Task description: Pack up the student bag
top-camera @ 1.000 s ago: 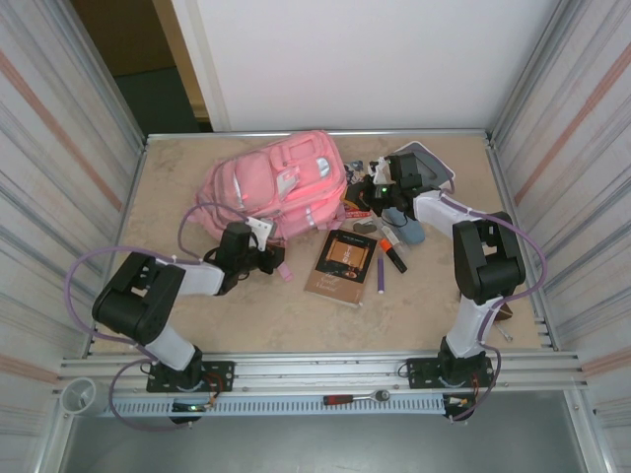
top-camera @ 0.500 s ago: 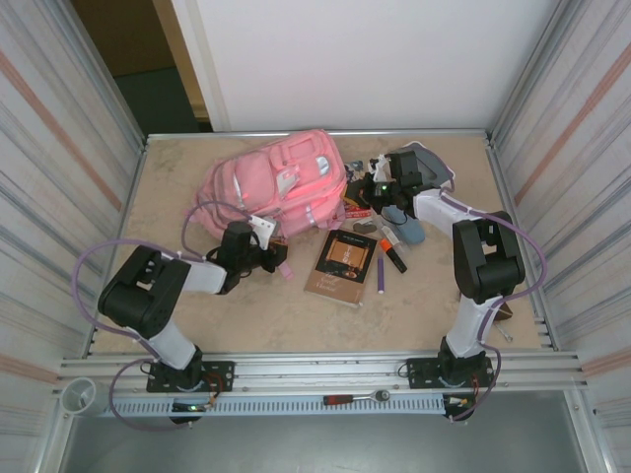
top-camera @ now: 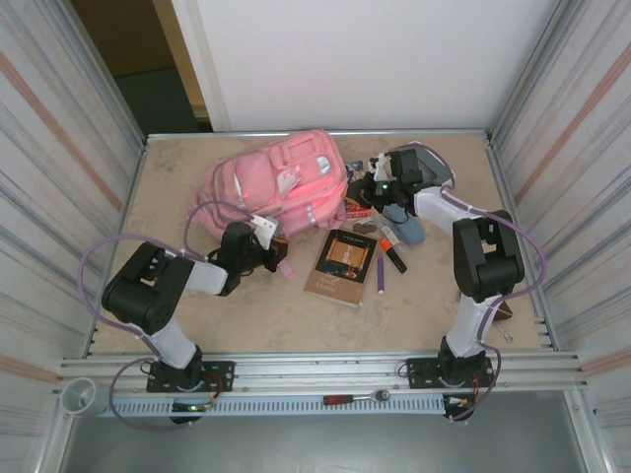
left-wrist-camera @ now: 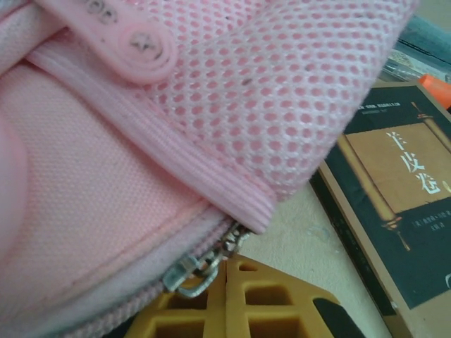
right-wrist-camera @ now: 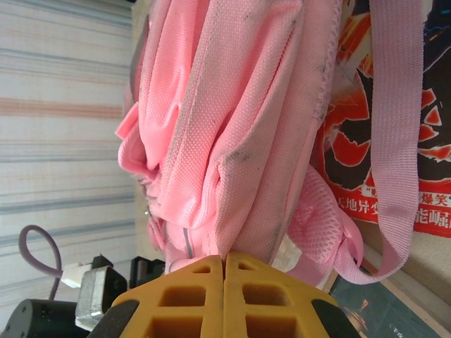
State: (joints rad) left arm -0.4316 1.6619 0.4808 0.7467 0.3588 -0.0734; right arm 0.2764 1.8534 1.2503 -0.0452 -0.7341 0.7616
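Quick read for you: the big soft pink fabric student bag lies slumped on the beige worktop in the upper left-centre of the overhead view. Its long axis runs across the frame, tilted up toward the right. Both arms are on it. Your left pincer sits at its lower edge, and your right pincer is at its right-hand side, so neither is really nearer. The left pincer's yellow fingertips are pressed together, with the small metal zipper pull touching their left side. I can't tell if it's actually nipped or just resting there. The zip track runs down and left from that pull. My guess is you're after that pull, so the next drag has to follow that line. The right pincer is clamped on a fold of the bag's woven cloth, which would give you something to pull against. Texture-wise it's all floppy: open honeycomb mesh above a ribbed piping, with finer, tighter weave below, so expect it to bunch up. Just beside it, right of frame, lies a flat dark-covered book with a tan panel. A pink webbing strap drapes over a glossy red-and-black printed packet.
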